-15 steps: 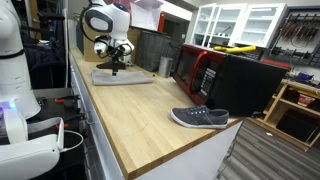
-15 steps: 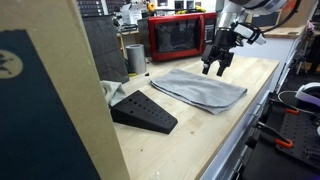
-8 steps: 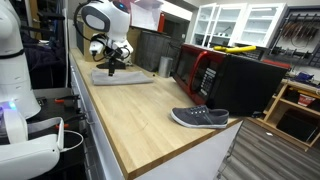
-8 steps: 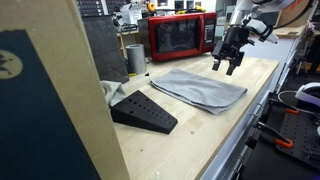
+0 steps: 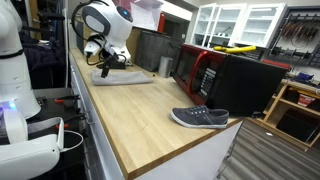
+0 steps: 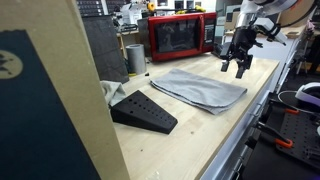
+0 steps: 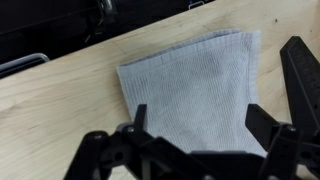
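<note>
Grey cloth (image 7: 190, 85), btm edge behind spread claw (image 7: 218, 100), wrist cam.

The gripper (image 6: 236, 72) hovers above the towel (image 6: 198, 88) on the counter (image 6: 190, 142), microwave (image 6: 180, 38) behind.

Matt grey cloth towel (image 7: 190, 85) on smooth pale wooden counter (image 7: 60, 110).

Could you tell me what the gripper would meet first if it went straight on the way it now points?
Most likely the folded grey cloth: the open gripper points down at it. Depth is unclear, so it might land near the cloth's edge on the counter.
</note>
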Robot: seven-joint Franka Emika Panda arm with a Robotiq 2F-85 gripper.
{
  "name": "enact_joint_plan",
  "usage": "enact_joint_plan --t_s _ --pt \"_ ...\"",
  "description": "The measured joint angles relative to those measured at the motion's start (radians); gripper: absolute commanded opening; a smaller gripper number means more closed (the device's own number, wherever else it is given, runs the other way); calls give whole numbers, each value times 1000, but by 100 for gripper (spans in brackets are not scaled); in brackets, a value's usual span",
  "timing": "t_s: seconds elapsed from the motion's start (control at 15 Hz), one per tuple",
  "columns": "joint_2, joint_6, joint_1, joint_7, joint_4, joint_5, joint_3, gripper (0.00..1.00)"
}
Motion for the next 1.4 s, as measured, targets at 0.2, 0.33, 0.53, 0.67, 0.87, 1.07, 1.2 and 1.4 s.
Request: enact_joint_plan --t_s 0.2,0.33,0.53,0.67,0.87,1.07,1.2,1.4 --pt "3 0 -24 -3 0 -21 -1 100" --pt "10 -5 -26 -19 -1 -30 -1 100" --pt "40 -11 -26 -36 -3 -51 -1 100" --pt "68 -10 -26 -36 -3 -74 -1 100" --pt "107 -10 -26 -40 -3 -89 2 100" --pt "131 -9 -26 -72 -2 -89 8 100" --pt "135 -9 -26 -87 -1 -89 9 100" --pt "135 -9 -26 -97 -1 -86 9 100"
